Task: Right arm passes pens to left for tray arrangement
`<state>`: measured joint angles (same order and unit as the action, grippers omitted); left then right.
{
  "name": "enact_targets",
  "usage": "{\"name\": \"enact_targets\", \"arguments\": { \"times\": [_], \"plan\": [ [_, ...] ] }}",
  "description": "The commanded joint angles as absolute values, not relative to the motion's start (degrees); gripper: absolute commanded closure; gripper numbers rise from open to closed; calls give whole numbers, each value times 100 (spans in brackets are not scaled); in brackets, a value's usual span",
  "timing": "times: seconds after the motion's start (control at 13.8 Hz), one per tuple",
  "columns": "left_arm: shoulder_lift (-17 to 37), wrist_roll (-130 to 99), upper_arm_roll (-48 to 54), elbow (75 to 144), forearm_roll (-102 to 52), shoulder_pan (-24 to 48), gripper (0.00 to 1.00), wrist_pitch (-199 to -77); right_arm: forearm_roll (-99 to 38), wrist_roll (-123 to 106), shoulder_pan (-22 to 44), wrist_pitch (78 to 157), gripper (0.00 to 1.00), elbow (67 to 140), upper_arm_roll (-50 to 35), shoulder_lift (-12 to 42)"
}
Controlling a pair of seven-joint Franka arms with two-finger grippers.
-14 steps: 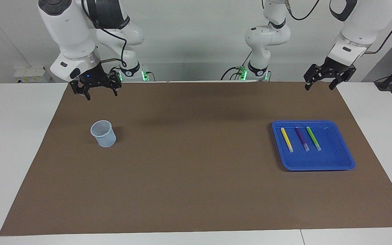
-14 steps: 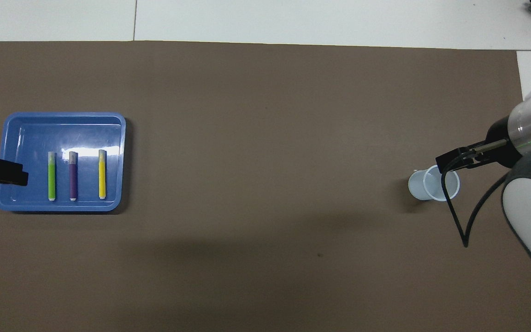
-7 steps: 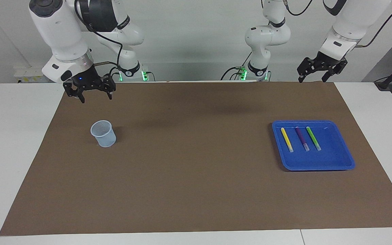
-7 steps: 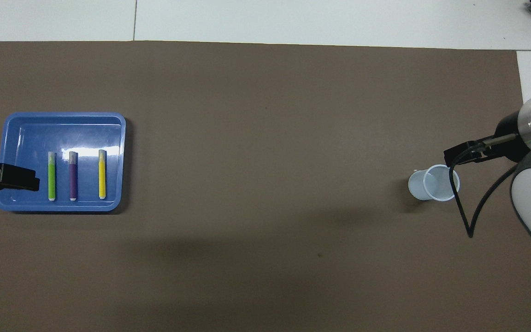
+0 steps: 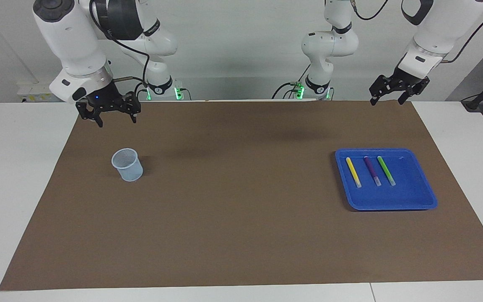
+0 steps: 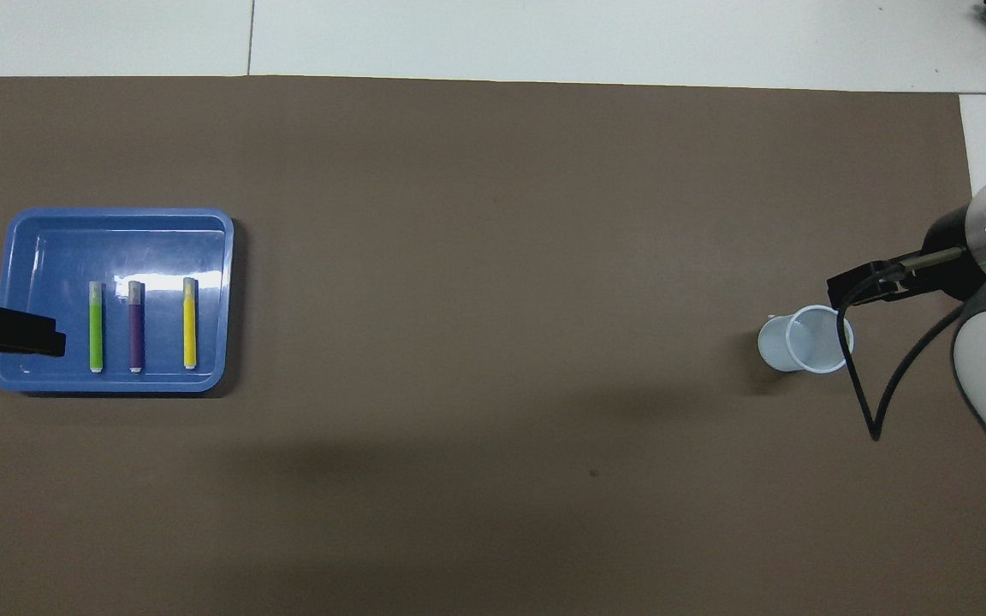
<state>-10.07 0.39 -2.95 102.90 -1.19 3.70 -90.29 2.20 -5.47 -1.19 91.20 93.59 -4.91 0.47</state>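
Observation:
The blue tray (image 5: 411,191) (image 6: 116,235) lies on the brown mat toward the left arm's end of the table. In it, side by side and apart, lie the yellow pen (image 5: 353,172) (image 6: 190,325), the purple pen (image 5: 372,170) (image 6: 135,329) and the green pen (image 5: 386,170) (image 6: 96,329). My left gripper (image 5: 386,102) hangs open and empty in the air over the mat's edge by the robots, apart from the tray. My right gripper (image 5: 117,121) hangs open and empty over the mat at the right arm's end, above and apart from the mesh cup.
A small pale mesh cup (image 5: 128,165) (image 6: 805,340) stands upright on the mat toward the right arm's end. The brown mat (image 5: 241,201) covers most of the white table (image 5: 15,167). A black cable loops from the right wrist over the cup in the overhead view.
Both grippers have barely moved, still open. The pens, tray and cup have not moved.

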Motion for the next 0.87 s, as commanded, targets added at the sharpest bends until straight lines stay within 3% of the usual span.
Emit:
{"name": "enact_targets", "arguments": {
  "times": [0.0,0.8],
  "plan": [
    [-1169,-26,-273,10485,-53,501,0,-9193,79,-510,-237,9185,0,9448,-545,-53],
    [-1178,-333,-237,10494,-79,439,0,-9290,79,-510,-246,9193,0,9448,-536,-53]
  ]
}}
